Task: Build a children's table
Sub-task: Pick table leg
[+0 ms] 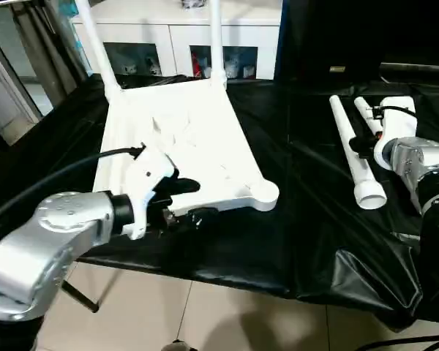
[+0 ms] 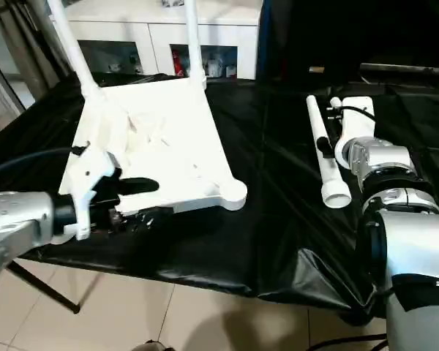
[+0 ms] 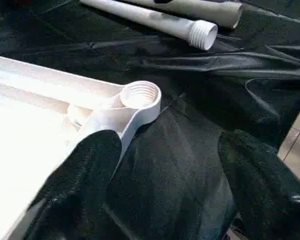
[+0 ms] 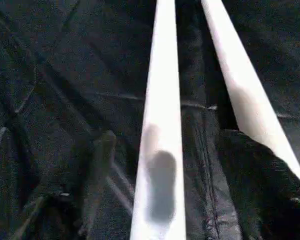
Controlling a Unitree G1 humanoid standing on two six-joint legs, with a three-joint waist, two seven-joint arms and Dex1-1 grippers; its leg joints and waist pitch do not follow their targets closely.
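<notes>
The children's table top (image 1: 183,131) lies upside down on the black cloth, ribbed side up. Two white legs (image 1: 96,44) stand screwed into its far corners. Its near right corner socket (image 3: 139,95) is empty and threaded. My left gripper (image 1: 201,201) is open at the top's near edge, one finger (image 3: 90,170) over the white plastic, the other over the cloth. Two loose legs (image 1: 360,175) lie side by side at the right. My right gripper (image 4: 167,137) is open and straddles one loose leg (image 4: 162,90), with the second leg (image 4: 240,85) just beside its outer finger.
A white cabinet (image 1: 168,40) with glass-fronted compartments stands behind the table. A dark box (image 1: 351,36) sits at the back right. The black cloth (image 1: 293,248) hangs over the near table edge above a tiled floor. A black cable (image 1: 51,179) runs along my left forearm.
</notes>
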